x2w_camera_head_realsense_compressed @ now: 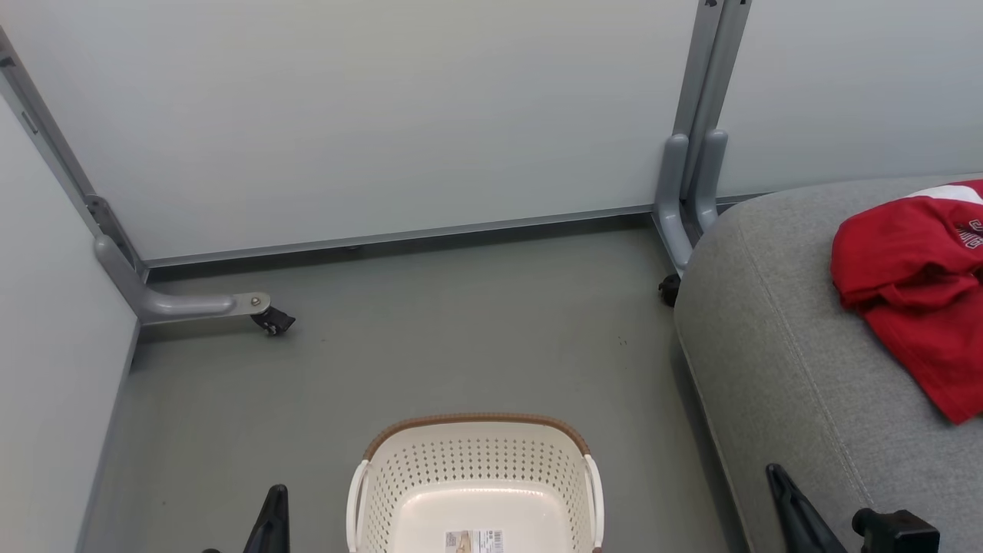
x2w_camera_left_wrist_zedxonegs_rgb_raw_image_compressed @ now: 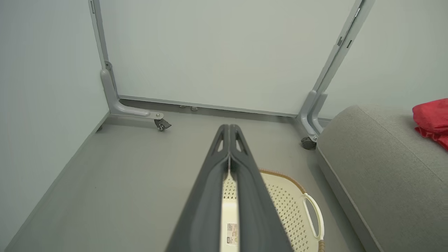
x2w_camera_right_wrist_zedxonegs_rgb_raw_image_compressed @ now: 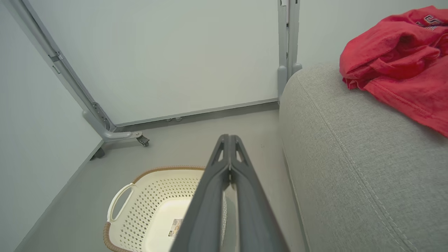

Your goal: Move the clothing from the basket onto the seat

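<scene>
Red clothing (x2w_camera_head_realsense_compressed: 914, 284), grey seat (x2w_camera_head_realsense_compressed: 776, 361), cream perforated basket (x2w_camera_head_realsense_compressed: 476, 468) with brown rim.

Nothing here reads clearly. A paper label (x2w_camera_head_realsense_compressed: 474, 540) lies on the floor of the basket (x2w_camera_head_realsense_compressed: 476, 461), near me, its print too small to make out. Dark lettering (x2w_camera_head_realsense_compressed: 970, 233) on the red shirt (x2w_camera_head_realsense_compressed: 906, 261), far right, is cut off and illegible.

grey floor (x2w_camera_head_realsense_compressed: 461, 338) bears the basket (x2w_camera_head_realsense_compressed: 476, 461), the seat (x2w_camera_head_realsense_compressed: 768, 346) bears red clothing (x2w_camera_head_realsense_compressed: 906, 276).
</scene>
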Tool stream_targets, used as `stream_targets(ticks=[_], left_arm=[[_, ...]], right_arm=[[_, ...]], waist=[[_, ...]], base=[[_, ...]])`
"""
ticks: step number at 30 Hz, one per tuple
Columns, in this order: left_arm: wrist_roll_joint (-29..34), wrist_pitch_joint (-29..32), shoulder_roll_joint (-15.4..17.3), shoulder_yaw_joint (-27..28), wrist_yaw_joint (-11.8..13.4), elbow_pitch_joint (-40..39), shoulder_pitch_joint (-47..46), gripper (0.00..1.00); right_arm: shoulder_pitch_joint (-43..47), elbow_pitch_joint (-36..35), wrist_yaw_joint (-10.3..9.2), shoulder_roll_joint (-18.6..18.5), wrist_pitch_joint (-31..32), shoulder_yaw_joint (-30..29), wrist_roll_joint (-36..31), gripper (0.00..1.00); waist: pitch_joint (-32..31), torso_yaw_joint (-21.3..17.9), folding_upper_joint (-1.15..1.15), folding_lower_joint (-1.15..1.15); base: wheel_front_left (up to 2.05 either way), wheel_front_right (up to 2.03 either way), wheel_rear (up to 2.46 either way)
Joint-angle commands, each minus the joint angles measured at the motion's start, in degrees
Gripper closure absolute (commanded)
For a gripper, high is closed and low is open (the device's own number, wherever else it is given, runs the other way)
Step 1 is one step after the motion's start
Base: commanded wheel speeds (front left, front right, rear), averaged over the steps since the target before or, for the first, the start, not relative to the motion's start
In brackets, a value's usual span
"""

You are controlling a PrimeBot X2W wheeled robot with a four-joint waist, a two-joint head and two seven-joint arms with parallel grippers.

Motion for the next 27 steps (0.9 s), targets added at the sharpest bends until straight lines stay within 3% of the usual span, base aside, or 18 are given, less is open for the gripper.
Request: stream_targets(ticks=[1,27], left_arm=[[-2.66,0.33,0.44,0.37,-0.08,-0.64,-2.04,1.0],[-28.24,5.76,1.36,2.33,-0.61,1.49,-8.04,1.0]], right_arm=[[-1.85,-0.58,-0.01,-0.5,0.44,-0.3,2.56,1.0],[-7.41,1.72,-0.02,-1.03,6.13,-1.92,28.09,1.0]], waist=[[0.05,-0.03,0.0,0.0],[1.2,-0.59,0.0,0.0]], base=[[0.0,0.0,0.0],[0.0,0.0,0.0]])
